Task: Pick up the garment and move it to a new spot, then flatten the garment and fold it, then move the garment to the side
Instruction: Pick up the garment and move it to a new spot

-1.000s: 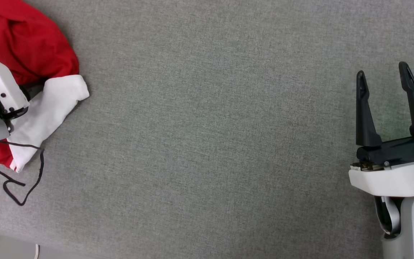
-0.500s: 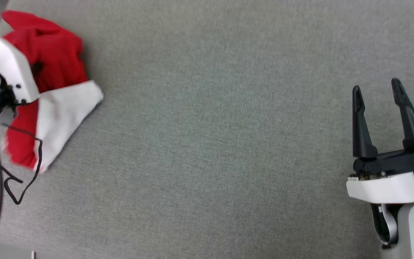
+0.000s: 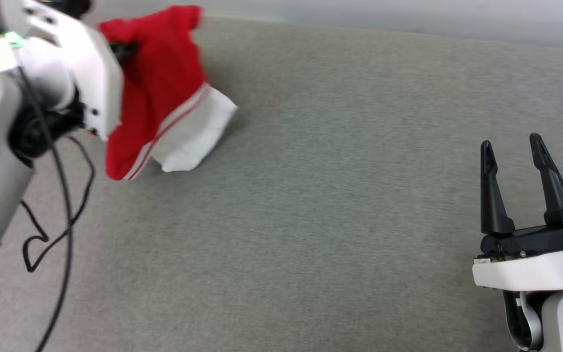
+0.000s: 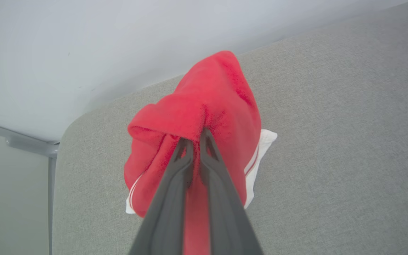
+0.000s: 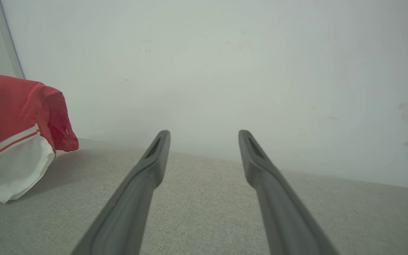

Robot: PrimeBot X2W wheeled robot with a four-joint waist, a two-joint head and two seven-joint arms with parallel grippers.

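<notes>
Left gripper (image 4: 196,140) pinches the bunched red jersey tee with white sleeves (image 4: 221,95) to carry it, right gripper (image 3: 510,143) idle with fingers apart.

place: bare lab-like room | cues: grey fabric-covered surface (image 3: 311,220); plain pale wall (image 5: 260,53); loose black cable (image 3: 69,239)

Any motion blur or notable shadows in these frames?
Head view: the red-and-white jersey shirt and black cable are motion-smeared. Left wrist view: the left tool on the shirt looks blurred. Right wrist view: a soft shadow lies beside the shirt; no glare.
</notes>
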